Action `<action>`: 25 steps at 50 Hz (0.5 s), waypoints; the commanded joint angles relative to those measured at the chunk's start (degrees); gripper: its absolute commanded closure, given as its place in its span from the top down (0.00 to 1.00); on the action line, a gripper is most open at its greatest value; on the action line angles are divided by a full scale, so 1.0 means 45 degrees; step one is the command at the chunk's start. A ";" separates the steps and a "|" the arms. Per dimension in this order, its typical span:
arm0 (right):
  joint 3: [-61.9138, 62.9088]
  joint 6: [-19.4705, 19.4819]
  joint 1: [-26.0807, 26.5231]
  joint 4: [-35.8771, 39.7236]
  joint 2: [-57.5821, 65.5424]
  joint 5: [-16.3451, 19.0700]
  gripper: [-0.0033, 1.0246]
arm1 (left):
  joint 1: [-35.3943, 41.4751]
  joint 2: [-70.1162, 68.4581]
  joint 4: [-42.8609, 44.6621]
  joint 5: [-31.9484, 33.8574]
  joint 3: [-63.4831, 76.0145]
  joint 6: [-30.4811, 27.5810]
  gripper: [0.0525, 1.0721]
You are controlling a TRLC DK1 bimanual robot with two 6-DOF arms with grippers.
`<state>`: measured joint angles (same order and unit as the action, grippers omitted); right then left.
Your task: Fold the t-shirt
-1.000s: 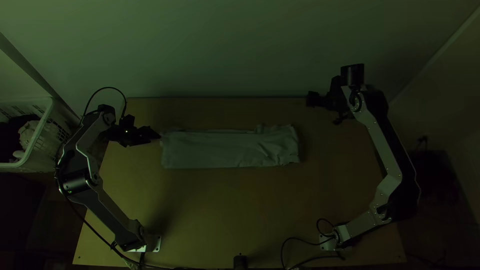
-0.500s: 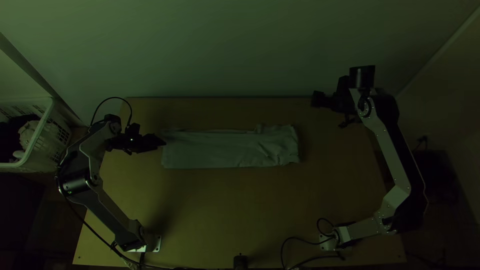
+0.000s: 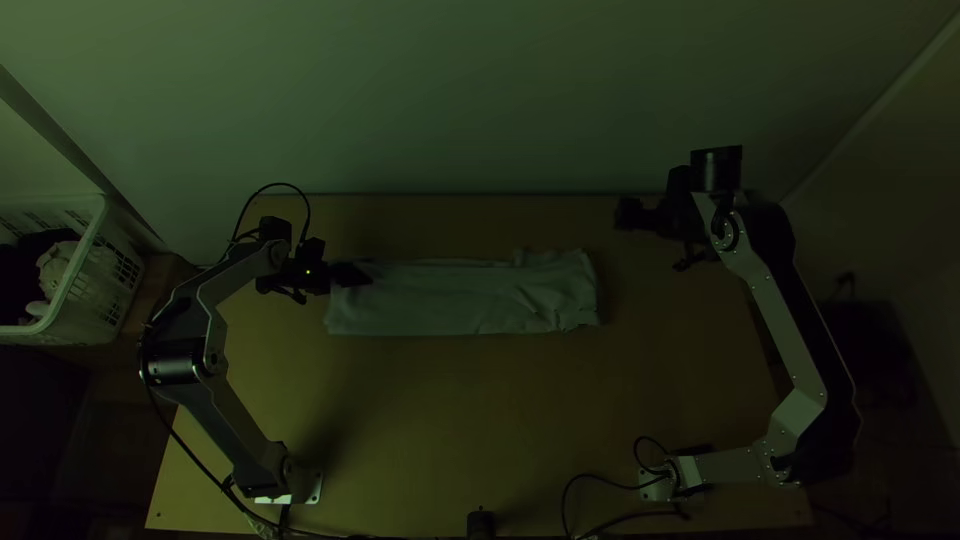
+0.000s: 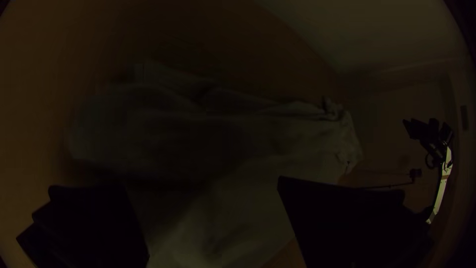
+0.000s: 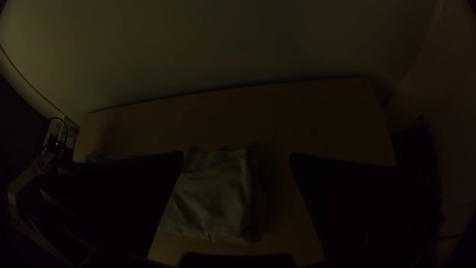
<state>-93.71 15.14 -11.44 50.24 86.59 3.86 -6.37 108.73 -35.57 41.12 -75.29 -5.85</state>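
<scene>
Item: one t-shirt (image 3: 460, 298), pale, being presented as a long narrow strip, already folded lengthwise by the look of it. Location: on the table (image 3: 450, 420), towards its far side, between the two arms. Long axis: being laid out from left to right. Condition: the left part is lying fairly smooth; the right end is being marked by creases and a bunched upper corner. Which end is hem or collar cannot be told.

Item: left gripper (image 3: 365, 275), being poised at the strip's left short end, by the upper corner and pointing inward along the long axis. Fingers are being held wide apart, cloth showing between them in the left wrist view; nothing is being gripped. Whether the cloth is being touched cannot be told.

Item: right gripper (image 5: 237, 154), being kept off to the right and farther back than the strip's right end, well apart from the cloth. Its fingers are likewise being held spread, with nothing being gripped.

Governing relation: the left end is being covered by the nearer claw, the left one, with the strip running away from it to the right. A crosswise fold is probably being prepared, for which that end would need to be pinched through all layers and carried rightward; otherwise the upper layer alone might be dragged.
</scene>
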 commanded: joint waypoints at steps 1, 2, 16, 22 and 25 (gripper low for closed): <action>0.0337 0.0250 -0.0094 0.0008 -0.0472 -0.0096 0.96 | 0.0693 0.0311 0.0190 -0.0174 0.0656 0.0928 0.96; 0.0356 0.0269 -0.0094 -0.0012 -0.0491 -0.0096 0.96 | 0.0771 0.0331 0.0288 -0.0232 0.0656 0.1065 0.96; 0.1001 0.0367 -0.0172 -0.0090 -0.0687 -0.0096 0.96 | 0.1201 0.0096 0.1733 -0.2225 0.1027 0.2315 0.04; 0.1215 0.0386 -0.0192 -0.0109 -0.0706 -0.0096 0.96 | 0.0791 -0.0353 0.1714 -0.2342 0.1008 0.2510 0.03; 0.1333 0.0386 -0.0192 -0.0187 -0.0706 -0.0096 0.96 | 0.0459 -0.0646 0.1538 -0.2459 0.0988 0.2393 0.03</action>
<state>-89.19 16.03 -11.64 50.11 84.73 3.86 -2.52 107.92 -27.51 31.38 -73.14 3.92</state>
